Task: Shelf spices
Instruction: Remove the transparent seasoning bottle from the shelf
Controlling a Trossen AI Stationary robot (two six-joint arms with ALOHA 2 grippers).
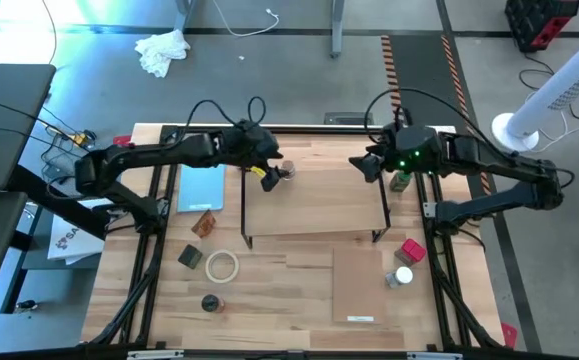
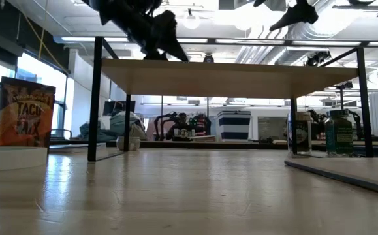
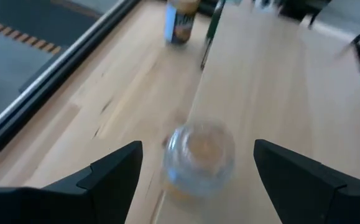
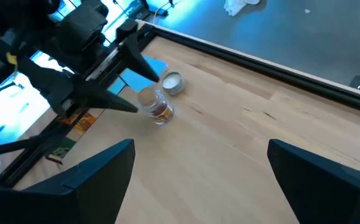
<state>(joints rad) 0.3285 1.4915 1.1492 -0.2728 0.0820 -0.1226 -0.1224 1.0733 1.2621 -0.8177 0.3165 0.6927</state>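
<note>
High view: left hand (image 1: pixel 275 172) spread wide w/ a clear spice jar (image 1: pixel 287 172) between its fingers, not pinched, jar standing on shelf (image 1: pixel 314 205) far-left corner. Right hand (image 1: pixel 361 165) spread, empty, above shelf's far-right.

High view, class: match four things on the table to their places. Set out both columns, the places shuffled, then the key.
Things
1. clear glass jar
2. green-topped jar
3. white tape ring
4. flat light-blue pad

Places
a. beside the right end of the pale wooden shelf
b. beside the shelf's left end
c. on the shelf top, at the open left claw
d. on the bare table, by a small dark jar

Pairs: 1-c, 2-a, 3-d, 4-b
</note>
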